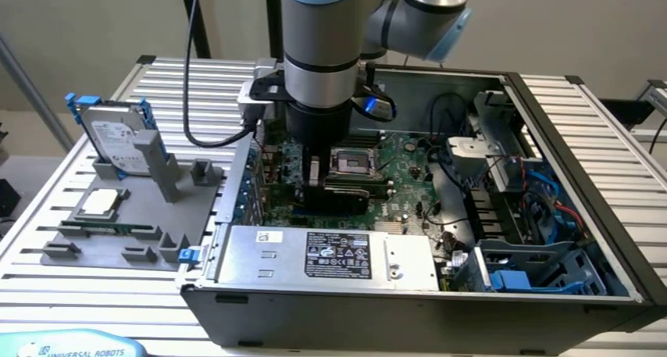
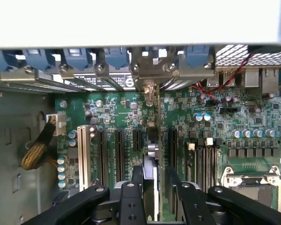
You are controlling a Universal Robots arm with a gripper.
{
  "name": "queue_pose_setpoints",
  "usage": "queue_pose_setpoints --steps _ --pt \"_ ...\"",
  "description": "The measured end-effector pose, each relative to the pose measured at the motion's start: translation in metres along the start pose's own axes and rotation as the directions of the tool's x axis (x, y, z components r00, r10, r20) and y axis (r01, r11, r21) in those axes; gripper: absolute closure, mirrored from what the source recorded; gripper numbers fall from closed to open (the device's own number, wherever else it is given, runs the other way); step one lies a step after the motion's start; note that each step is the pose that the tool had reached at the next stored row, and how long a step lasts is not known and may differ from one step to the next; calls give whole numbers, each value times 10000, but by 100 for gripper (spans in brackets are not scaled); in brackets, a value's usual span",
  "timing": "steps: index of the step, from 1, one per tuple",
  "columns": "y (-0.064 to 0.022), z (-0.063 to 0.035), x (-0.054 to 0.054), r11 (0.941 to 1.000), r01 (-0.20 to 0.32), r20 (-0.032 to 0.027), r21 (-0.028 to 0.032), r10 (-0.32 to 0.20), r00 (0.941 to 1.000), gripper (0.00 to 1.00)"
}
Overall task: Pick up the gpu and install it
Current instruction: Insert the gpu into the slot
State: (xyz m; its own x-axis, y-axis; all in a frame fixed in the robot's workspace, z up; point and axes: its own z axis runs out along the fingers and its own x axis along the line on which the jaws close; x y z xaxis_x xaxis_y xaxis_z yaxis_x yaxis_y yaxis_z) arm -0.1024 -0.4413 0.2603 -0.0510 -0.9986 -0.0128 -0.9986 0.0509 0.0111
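1. Arm [image 1: 323,52] lowered straight down into open case [image 1: 583,138], over motherboard [image 1: 407,158] near the case's rear wall on the exterior view's left.
2. Gripper [image 2: 155,187] closed on gpu [image 2: 158,140]: black fingers [image 2: 131,197] pressed against both faces of the card, holding it on edge.
3. Gpu seen edge-on in the wrist view, running from between the fingers toward the rear slot openings, upright over the motherboard among the expansion slots [image 2: 119,150].
4. Silver end bracket [image 2: 150,75] of the gpu standing against the rear panel, in line with the blue latches [image 2: 75,58] along that wall.
5. Full seating of the card in its slot: cannot tell; lower edge hidden behind the gripper and the card itself.
6. In the exterior view, gripper and card visible below the arm's dark wrist, just beside the CPU socket [image 1: 352,163].
7. Power supply [image 1: 323,254] lying along the case's near side, apart from the gripper.
8. Outside the case, on the exterior view's left: grey holder [image 1: 125,232] on the table [image 1: 42,279], bearing hard drive [image 1: 109,134] upright with blue rails and processor [image 1: 101,202] lying flat. Both well apart from the gripper.
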Motion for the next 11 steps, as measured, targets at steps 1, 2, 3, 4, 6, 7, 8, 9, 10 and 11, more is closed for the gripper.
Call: queue_pose_setpoints --steps 1,2,3,4,6,7,8,9,10,11 --pt "1 -45 -1 10000 0 1 0 0 10000 66" --pt "1 -90 -1 10000 0 0 0 0 10000 66" --pt "1 -135 -2 10000 1 1 0 -1 10000 66" --pt "2 -180 -2 10000 0 0 0 0 10000 66" --pt "3 -270 -4 10000 0 1 1 0 10000 66" --pt "3 -308 -4 10000 0 -2 -1 0 10000 66" --pt "4 -338 -4 10000 1 1 1 -1 10000 66" --pt "4 -357 -5 10000 0 1 0 0 10000 68" --pt "4 -365 -5 10000 1 0 0 -1 10000 75" --pt "4 -367 -5 10000 1 2 1 -1 10000 81"
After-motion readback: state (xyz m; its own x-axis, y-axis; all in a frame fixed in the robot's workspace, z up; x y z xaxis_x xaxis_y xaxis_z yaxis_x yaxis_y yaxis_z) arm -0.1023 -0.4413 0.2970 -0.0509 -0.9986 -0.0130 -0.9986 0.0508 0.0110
